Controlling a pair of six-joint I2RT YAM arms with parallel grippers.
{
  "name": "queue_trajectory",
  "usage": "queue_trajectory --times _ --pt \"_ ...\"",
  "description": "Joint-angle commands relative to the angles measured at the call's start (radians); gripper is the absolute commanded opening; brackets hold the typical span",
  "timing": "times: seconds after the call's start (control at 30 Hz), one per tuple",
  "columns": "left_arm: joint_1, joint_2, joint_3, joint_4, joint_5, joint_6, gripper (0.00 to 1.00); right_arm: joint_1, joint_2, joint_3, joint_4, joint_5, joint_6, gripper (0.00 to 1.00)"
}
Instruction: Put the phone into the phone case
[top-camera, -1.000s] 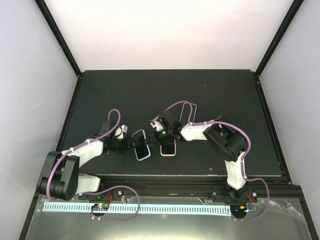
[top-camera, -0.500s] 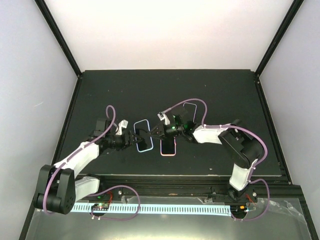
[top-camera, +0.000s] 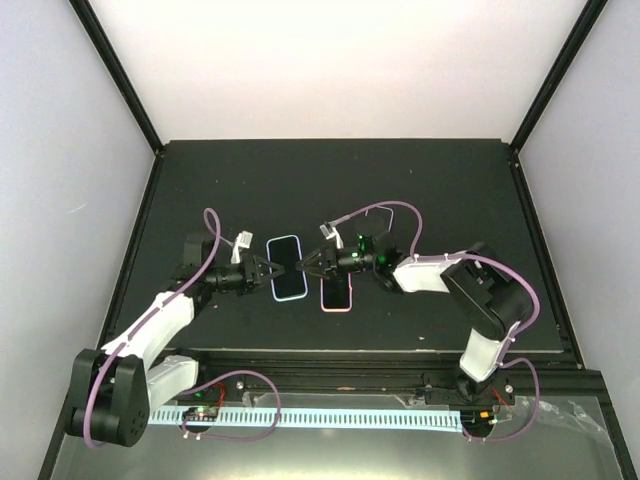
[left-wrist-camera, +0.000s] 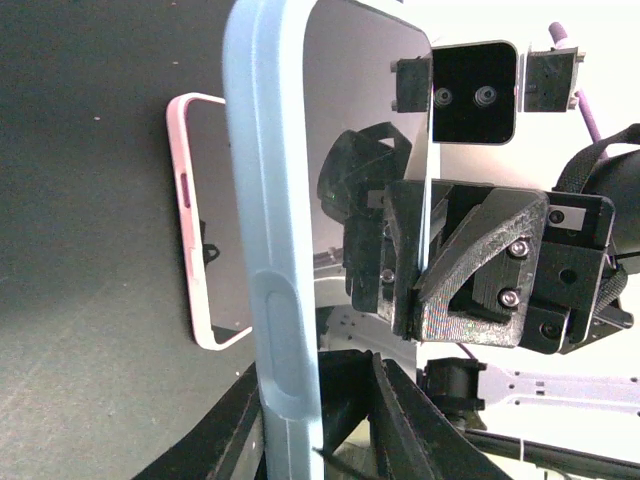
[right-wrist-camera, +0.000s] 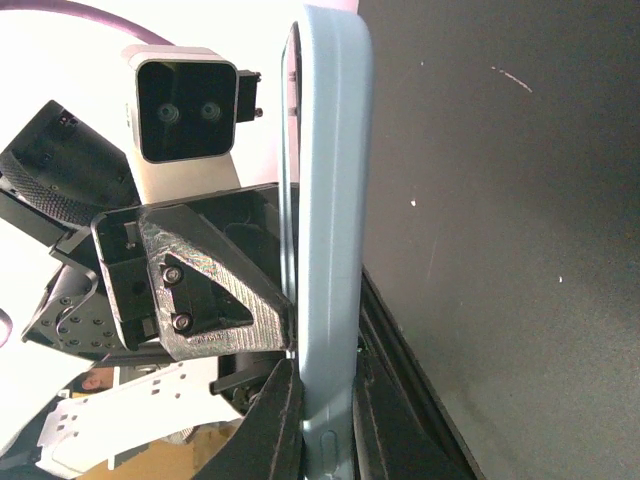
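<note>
- Location: the phone (top-camera: 287, 270) sits inside the blue phone case (left-wrist-camera: 268, 250), screen up. Both are near the middle of the surface (top-camera: 440, 190), between the two arms. A pink case (top-camera: 337, 296) lies just beside them on the right.
- Left end effector (top-camera: 262, 271): it pinches the left long rim of the phone case, with one finger on the underside and one on the screen side.
- Right end effector (top-camera: 306, 267): it is closed on the opposite long rim in the same way.
- Step in hand, as judged: seating the phone by squeezing both rims.
- Squeeze evenly from both sides. Uneven force may tilt the assembly or pop out a corner that is already seated.
- The views do not show whether every corner is seated. Check the rim against the screen along its full length before release.
- Release one side at a time, so the assembly settles flat and does not slide into the pink case.
</note>
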Motion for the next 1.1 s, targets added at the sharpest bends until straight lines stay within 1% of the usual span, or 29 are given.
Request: queue_trajectory --times 0.0,0.07,0.13,0.33,0.4,0.6,0.73,0.87,0.9,1.07 --pt "-0.004 -0.026 0.025 0.036 0.044 -0.016 0.17 0.003 -0.064 -0.002 0.076 -0.025 0.008 0.04" --pt "-0.004 -0.027 0.030 0.049 0.058 -0.023 0.12 0.002 -0.075 -0.007 0.070 -0.022 0.005 0.09" --pt "-0.005 -0.029 0.029 0.070 0.073 -0.039 0.07 0.002 -0.085 -0.011 0.059 -0.022 -0.003 0.17" --pt "-0.004 -0.045 0.047 0.097 0.090 -0.051 0.05 0.003 -0.118 -0.040 0.042 -0.037 -0.019 0.52" --pt "-0.005 -0.046 0.057 0.112 0.096 -0.057 0.04 0.004 -0.124 -0.049 0.026 -0.040 -0.021 0.57" --pt "-0.005 -0.040 0.068 0.153 0.106 -0.073 0.01 0.020 -0.148 -0.092 0.023 -0.034 -0.021 0.58" --pt "-0.004 -0.035 0.067 0.187 0.112 -0.091 0.02 0.042 -0.133 -0.101 0.031 -0.033 -0.012 0.59" --pt "-0.005 -0.037 0.069 0.230 0.128 -0.126 0.02 0.054 -0.114 -0.126 0.109 -0.035 0.034 0.59" --pt "-0.005 -0.039 0.071 0.229 0.128 -0.126 0.01 0.054 -0.109 -0.136 0.145 -0.037 0.062 0.59" --pt "-0.006 -0.045 0.068 0.230 0.120 -0.126 0.02 0.056 -0.085 -0.169 0.289 -0.046 0.152 0.46"
